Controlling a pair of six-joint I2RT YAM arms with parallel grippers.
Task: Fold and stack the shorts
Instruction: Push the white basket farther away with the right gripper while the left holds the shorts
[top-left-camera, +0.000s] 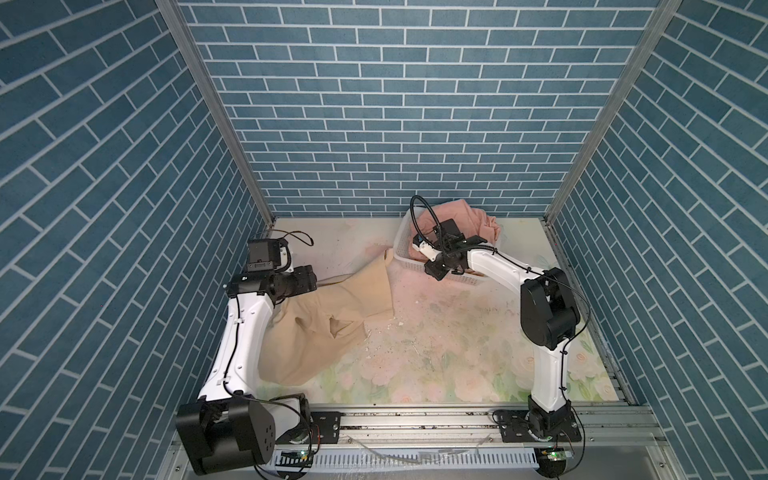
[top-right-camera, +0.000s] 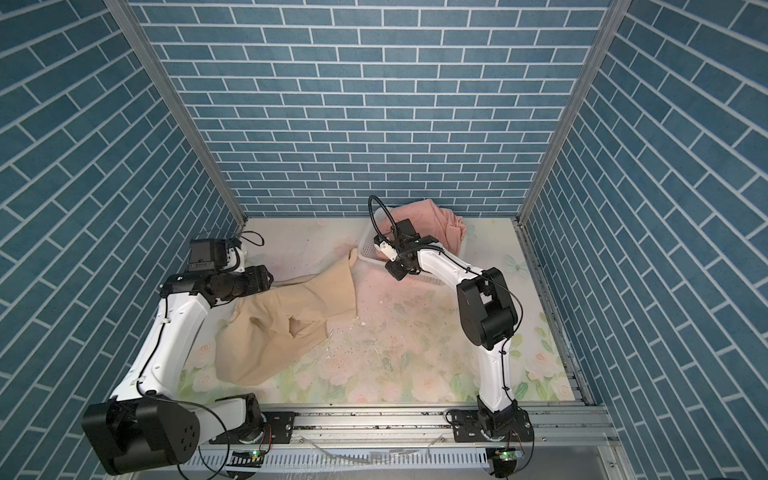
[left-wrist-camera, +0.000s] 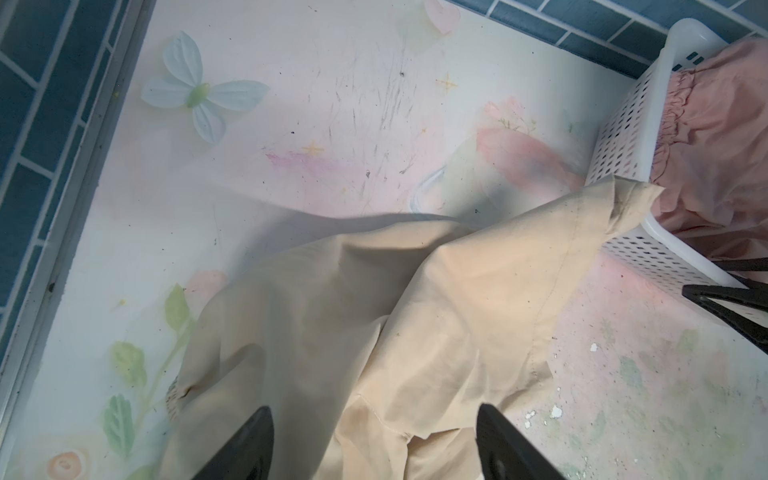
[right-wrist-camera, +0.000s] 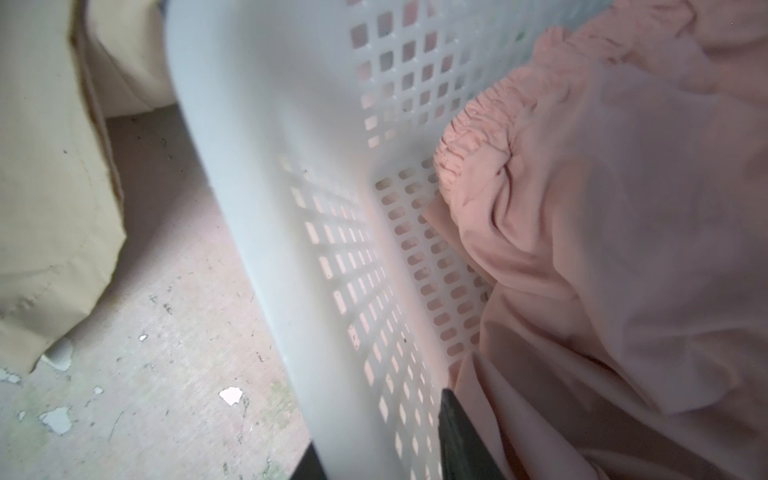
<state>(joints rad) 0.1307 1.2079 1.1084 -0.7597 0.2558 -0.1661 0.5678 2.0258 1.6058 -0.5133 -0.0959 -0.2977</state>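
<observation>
We count two soft shorts: rumpled beige shorts at nine o'clock, left gripper spread above; ruched pink shorts in one perforated basket, right gripper pinching its wall.

**Shorts left on table, basket back right**

Table shorts lie spread on the left half of the table, front to middle. One leg runs back and right, its tip against the left front corner of the basket. The basket sits at the back, right of middle. Basket shorts are heaped inside it, above the rim. The left gripper hangs over the table shorts. The right gripper is at the basket's front wall, one finger inside, one outside.
</observation>
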